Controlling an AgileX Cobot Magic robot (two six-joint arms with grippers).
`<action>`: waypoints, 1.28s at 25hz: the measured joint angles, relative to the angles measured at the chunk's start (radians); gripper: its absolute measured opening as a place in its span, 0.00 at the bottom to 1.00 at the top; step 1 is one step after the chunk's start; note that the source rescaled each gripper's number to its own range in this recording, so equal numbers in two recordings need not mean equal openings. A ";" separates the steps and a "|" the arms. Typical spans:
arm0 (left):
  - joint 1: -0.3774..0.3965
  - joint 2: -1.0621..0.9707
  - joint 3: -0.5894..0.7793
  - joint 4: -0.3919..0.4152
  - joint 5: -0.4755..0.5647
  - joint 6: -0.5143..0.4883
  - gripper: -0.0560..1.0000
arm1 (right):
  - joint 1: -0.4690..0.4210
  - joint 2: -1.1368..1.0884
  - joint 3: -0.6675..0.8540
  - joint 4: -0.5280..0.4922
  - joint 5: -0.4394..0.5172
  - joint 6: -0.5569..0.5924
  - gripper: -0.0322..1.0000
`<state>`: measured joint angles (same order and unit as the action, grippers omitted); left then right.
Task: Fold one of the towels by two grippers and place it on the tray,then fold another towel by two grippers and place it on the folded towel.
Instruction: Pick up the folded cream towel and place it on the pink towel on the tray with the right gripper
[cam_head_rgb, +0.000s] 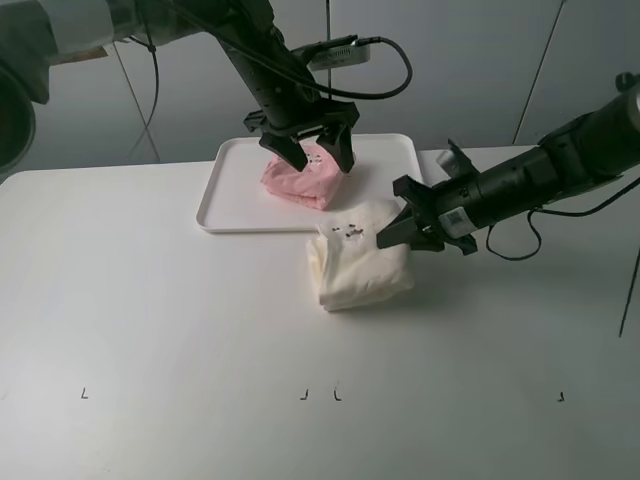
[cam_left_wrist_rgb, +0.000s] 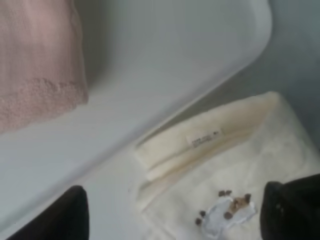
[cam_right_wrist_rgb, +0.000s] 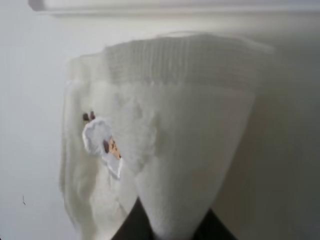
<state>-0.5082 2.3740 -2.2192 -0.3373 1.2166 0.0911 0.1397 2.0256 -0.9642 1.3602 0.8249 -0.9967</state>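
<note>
The soft, limp cream towel (cam_head_rgb: 358, 262), folded on the desk (cam_head_rgb: 150, 300) beside the tray (cam_head_rgb: 225, 190), is pinched at its edge by the right end effector (cam_head_rgb: 400, 232), while the left end effector (cam_head_rgb: 312, 140) is held apart over the pink towel (cam_head_rgb: 295, 180).

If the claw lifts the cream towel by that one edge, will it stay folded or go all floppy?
Probably floppy. The cream towel is soft terry cloth, and in the right wrist view its pinched edge already bunches into a cone at the right claw. Held from one side only, its loose layers would likely sag and unfold. It looks light, so lifting should be easy.
</note>
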 joint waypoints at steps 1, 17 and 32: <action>0.000 -0.022 0.026 -0.002 0.000 0.001 0.84 | -0.005 -0.022 -0.010 -0.022 0.005 0.020 0.12; 0.020 -0.492 0.825 0.146 -0.322 -0.010 0.98 | -0.032 -0.088 -0.515 -0.415 0.183 0.446 0.12; 0.020 -0.535 0.865 0.153 -0.377 -0.014 0.98 | 0.119 0.332 -1.075 -0.040 0.247 0.633 0.12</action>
<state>-0.4882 1.8389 -1.3541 -0.1845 0.8397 0.0775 0.2583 2.3575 -2.0393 1.3198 1.0715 -0.3635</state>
